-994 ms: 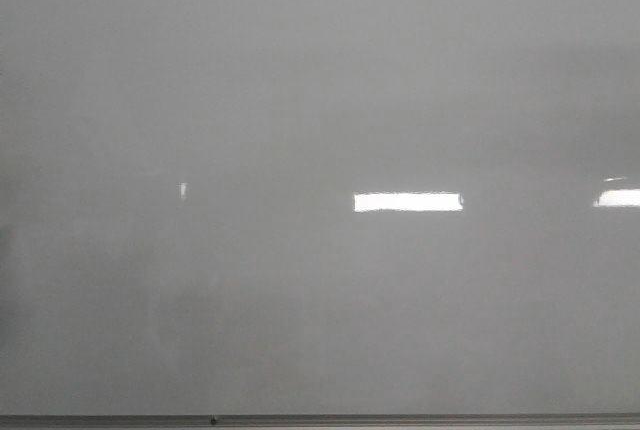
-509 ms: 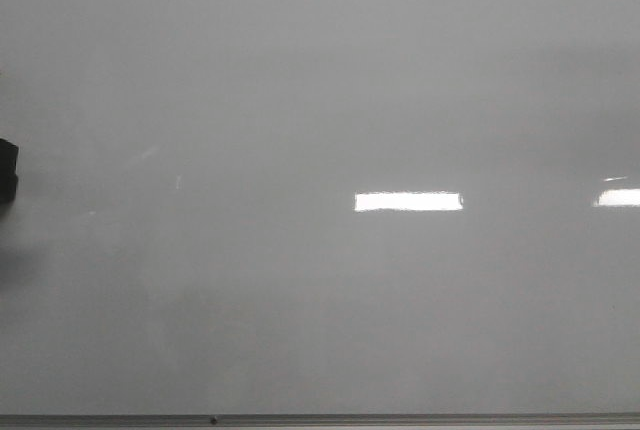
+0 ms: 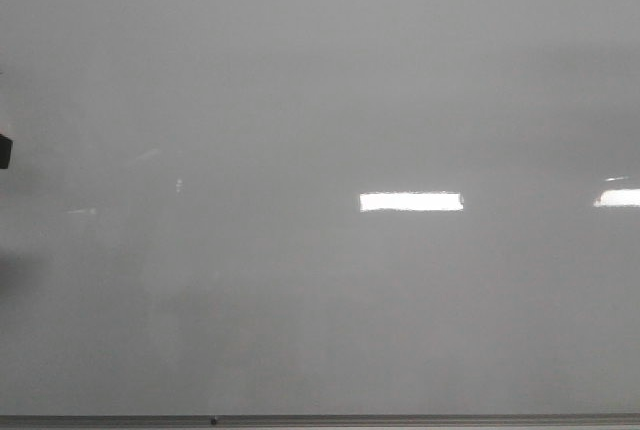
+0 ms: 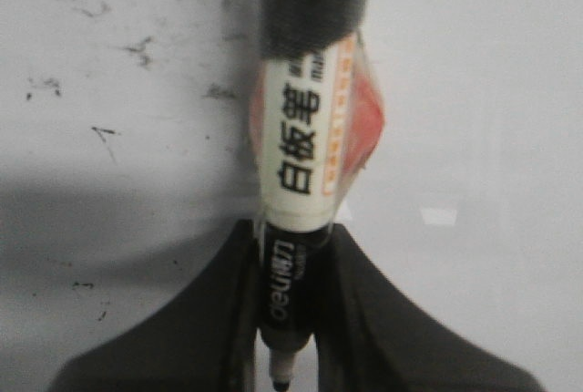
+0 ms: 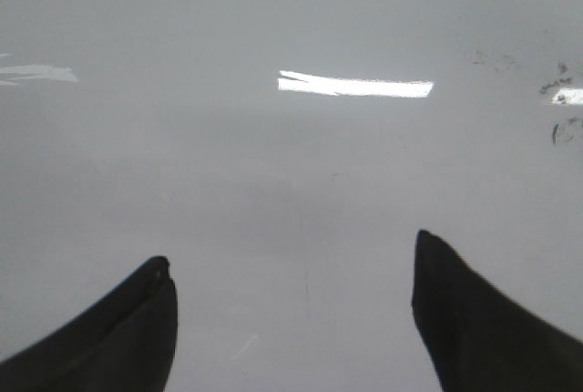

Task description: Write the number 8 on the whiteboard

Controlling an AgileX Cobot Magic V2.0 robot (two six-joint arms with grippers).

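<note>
left gripper [image 4: 290, 319] clamped on light, stiff black-and-white marker [image 4: 305, 137], gripped near the writing tip | right gripper [image 5: 291, 319] wide, empty | glossy grey-white whiteboard [image 3: 320, 100] ahead: blank, slippery

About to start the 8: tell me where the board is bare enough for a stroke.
The whiteboard is unmarked across the whole front view, from the grey edge strip upward. Only the left gripper, shut on the marker, intrudes at the left edge. The right gripper hangs open over bare board.

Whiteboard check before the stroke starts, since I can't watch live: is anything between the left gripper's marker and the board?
Nothing visible does. The left gripper grips the marker over bare whiteboard; only faint old smudges show. The right gripper holds nothing.
</note>
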